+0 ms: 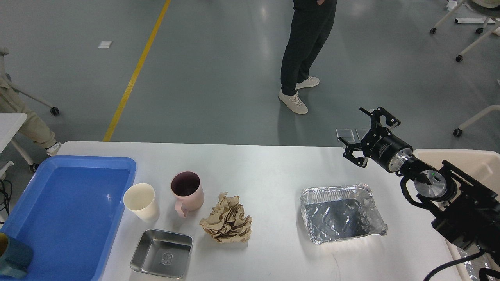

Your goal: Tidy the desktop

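The white counter point(269, 168) fills the lower view. The right gripper point(361, 134) hovers over its far edge at about two o'clock, fingers spread wide, holding nothing. A foil tray point(340, 212) lies at four o'clock, crumpled brown paper point(227, 220) near centre, and a blue tray point(66, 212) at nine o'clock.

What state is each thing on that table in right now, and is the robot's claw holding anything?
Cream cup: upright, empty as far as visible.
Pink mug: upright, dark inside.
Brown paper: crumpled into a ball.
Steel tray: empty.
Foil tray: empty, rim dented.
Blue tray: holds a teal cup at its near corner.
Right gripper: open, holding nothing.
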Available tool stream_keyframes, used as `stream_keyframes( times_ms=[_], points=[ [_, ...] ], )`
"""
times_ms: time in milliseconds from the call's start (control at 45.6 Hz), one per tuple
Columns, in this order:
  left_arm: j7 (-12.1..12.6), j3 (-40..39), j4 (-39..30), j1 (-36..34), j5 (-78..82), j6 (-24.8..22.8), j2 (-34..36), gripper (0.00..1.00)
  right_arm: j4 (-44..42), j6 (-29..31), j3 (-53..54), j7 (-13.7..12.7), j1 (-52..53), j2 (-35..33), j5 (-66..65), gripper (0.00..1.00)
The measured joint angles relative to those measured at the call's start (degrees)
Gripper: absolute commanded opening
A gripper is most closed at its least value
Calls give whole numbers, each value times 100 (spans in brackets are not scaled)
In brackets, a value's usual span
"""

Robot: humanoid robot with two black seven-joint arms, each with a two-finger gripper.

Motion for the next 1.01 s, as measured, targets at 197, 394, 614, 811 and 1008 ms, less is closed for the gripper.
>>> stream_keyframes(
  times_ms=[197, 394, 614, 811, 1008],
  points=[
    [-101, -85, 58, -33, 103, 34, -303, 97, 0, 2, 4, 0, -7, -6, -9, 100],
    [-230, -600, 144, -85, 119, 41, -521, 97, 0, 5, 7, 0, -1, -19, -10, 100],
    [-180, -743, 242, -98, 93, 35, -552, 97, 52, -11, 14, 8, 0, -10, -10, 100],
    [-551, -699, 704, -148, 66, -81, -586, 97, 202, -67, 23, 9, -6, 0, -10, 100],
    [-935, -578, 1068, -285, 147, -198, -716, 97, 243, -73, 37, 9, 68, 12, -10, 100]
  ],
)
